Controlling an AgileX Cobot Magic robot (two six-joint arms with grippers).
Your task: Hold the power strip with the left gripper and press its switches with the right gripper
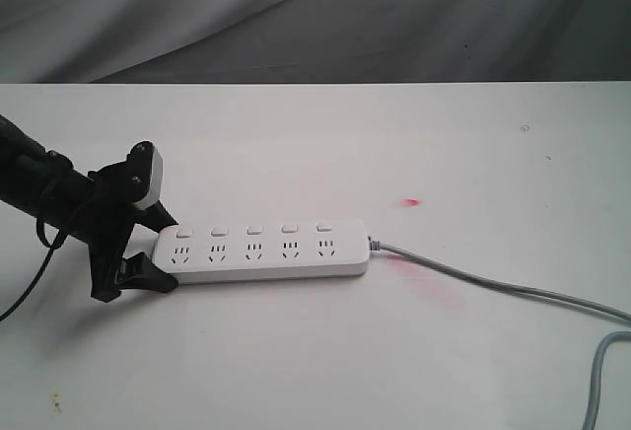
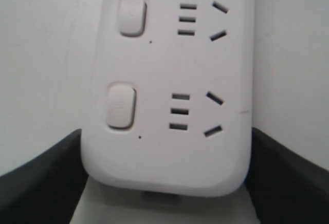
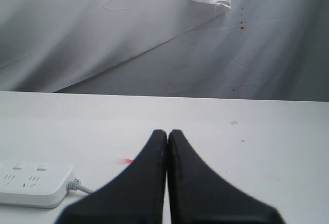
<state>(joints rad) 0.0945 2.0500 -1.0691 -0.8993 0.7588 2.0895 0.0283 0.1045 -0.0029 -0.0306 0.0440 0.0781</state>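
Fingers of the left gripper are clamping one end of the power strip. The right gripper is hovering apart from it, its fingers pressing together.

Exterior view looks down across the counter toward a grey backdrop. Left wrist view sits close over one end of the strip; right wrist view, low, shows the end with its cable.
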